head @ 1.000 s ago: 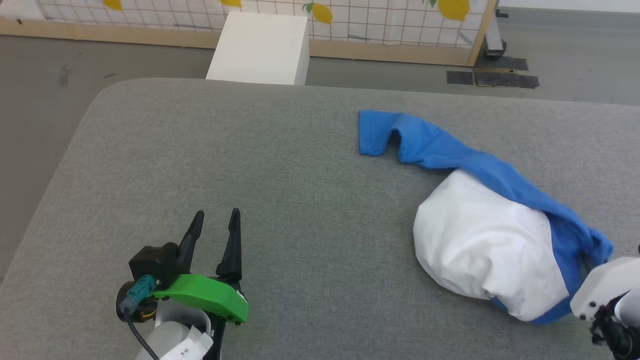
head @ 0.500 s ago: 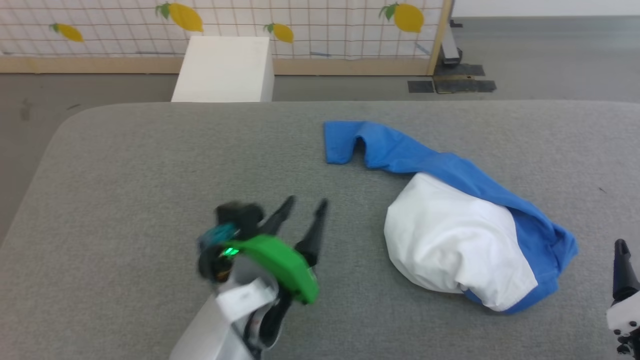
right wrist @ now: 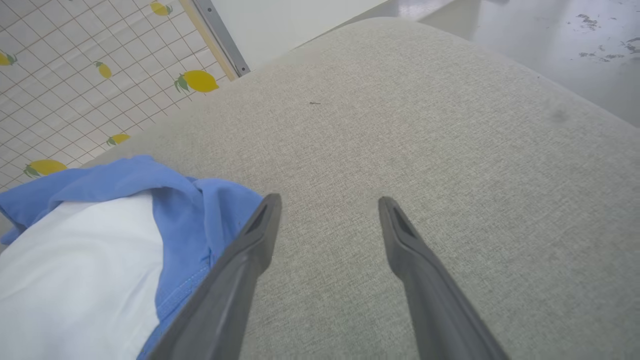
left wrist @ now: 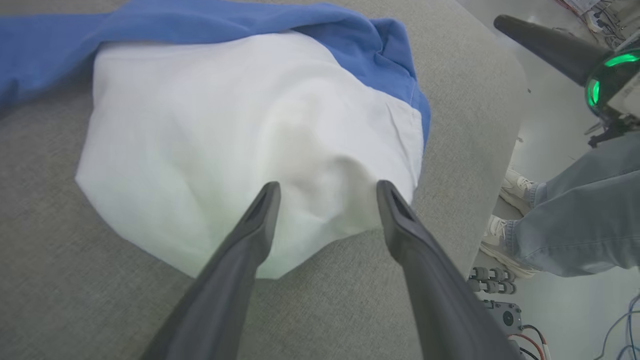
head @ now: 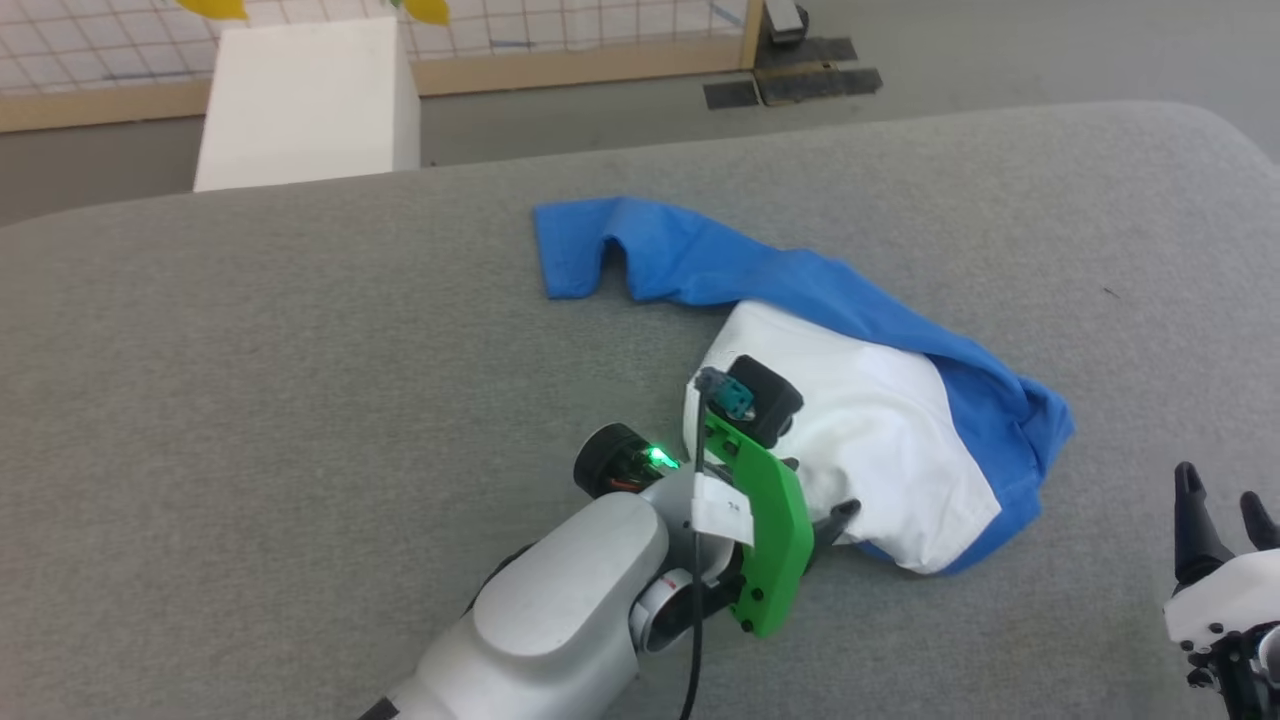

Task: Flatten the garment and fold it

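Garment [head: 880, 440] lies bunched. Left gripper [left wrist: 327, 192], spread, has swung over its white edge; right gripper [right wrist: 327, 200], now spread and empty, waits beside its blue end. A grasp to flatten it looks next.

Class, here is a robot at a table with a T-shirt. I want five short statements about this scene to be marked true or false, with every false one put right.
1. The T-shirt lies bunched up on the grey table. True.
2. The left pincer is shut on the cloth. False: its jaws stand open at the shirt's white part.
3. The right pincer is open over bare table, beside the shirt's blue edge. True.
4. The T-shirt is white all over. False: the body is white, the sleeves blue.
5. A white box stands beyond the table. True.
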You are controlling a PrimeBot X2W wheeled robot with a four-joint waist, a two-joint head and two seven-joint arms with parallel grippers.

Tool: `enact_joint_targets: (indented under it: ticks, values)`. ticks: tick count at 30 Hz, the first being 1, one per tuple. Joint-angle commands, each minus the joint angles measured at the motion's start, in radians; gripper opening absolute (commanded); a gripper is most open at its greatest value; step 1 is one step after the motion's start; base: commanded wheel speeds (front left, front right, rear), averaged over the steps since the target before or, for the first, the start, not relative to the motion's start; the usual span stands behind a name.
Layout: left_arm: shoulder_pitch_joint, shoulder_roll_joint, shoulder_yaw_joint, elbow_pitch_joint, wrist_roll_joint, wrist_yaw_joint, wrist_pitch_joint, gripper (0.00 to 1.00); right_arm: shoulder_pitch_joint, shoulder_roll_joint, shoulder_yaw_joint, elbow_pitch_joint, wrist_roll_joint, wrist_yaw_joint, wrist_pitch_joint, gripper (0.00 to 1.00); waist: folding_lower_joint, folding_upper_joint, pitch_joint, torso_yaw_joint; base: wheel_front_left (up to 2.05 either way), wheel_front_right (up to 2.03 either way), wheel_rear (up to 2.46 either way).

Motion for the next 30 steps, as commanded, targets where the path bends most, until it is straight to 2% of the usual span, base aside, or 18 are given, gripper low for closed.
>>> enact_joint_targets:
  ticks: [1, 6, 7, 9, 16, 22, 26, 30]
  values:
    - [-0.023, -0.001, -0.017, 0.008, -0.017, 0.004, 0.006, 1.0, -0.016, 0.001, 0.007, 0.009, 0.01, -0.001, -0.013, 1.0, 0.0, -0.0001, 0.046, -0.047, 0.0, 0.0, 0.0]
    - [-0.065, -0.001, -0.066, 0.061, -0.015, 0.045, 0.005, 1.0, -0.029, 0.001, 0.023, 0.035, 0.018, -0.001, -0.035, 1.0, 0.0, -0.0001, 0.065, -0.066, 0.0, 0.0, 0.0]
    - [-0.07, -0.001, -0.073, 0.069, -0.019, 0.05, 0.001, 0.53, -0.031, 0.001, 0.024, 0.04, 0.019, -0.001, -0.039, 1.0, 0.0, -0.0001, 0.068, -0.068, 0.0, 0.0, 0.0]
    - [-0.077, -0.001, -0.079, 0.072, -0.035, 0.05, -0.017, 0.0, -0.032, 0.001, 0.026, 0.048, 0.019, -0.001, -0.046, 1.0, 0.0, -0.0001, 0.071, -0.067, 0.0, 0.0, 0.0]
    - [-0.089, -0.001, -0.047, 0.017, -0.174, 0.036, -0.096, 0.0, -0.025, 0.001, 0.021, 0.067, -0.004, -0.001, -0.053, 1.0, 0.0, -0.0001, 0.052, -0.026, 0.0, 0.0, 0.0]
    - [-0.084, 0.007, 0.097, -0.048, -0.316, 0.052, -0.224, 0.0, -0.009, 0.001, 0.008, 0.061, -0.032, -0.001, -0.04, 1.0, 0.0, -0.0001, -0.007, 0.057, 0.0, 0.0, 0.0]
    - [-0.035, 0.082, 0.222, -0.075, -0.353, 0.118, -0.309, 0.0, 0.005, 0.001, 0.013, 0.047, -0.041, -0.001, -0.026, 1.0, 0.0, -0.0001, -0.047, 0.121, 0.0, 0.0, 0.0]
    - [0.083, 0.199, 0.343, -0.096, -0.368, 0.246, -0.384, 0.0, 0.014, 0.001, 0.036, 0.036, -0.04, -0.001, -0.013, 1.0, 0.0, -0.0001, -0.07, 0.179, 0.0, 0.0, 0.0]
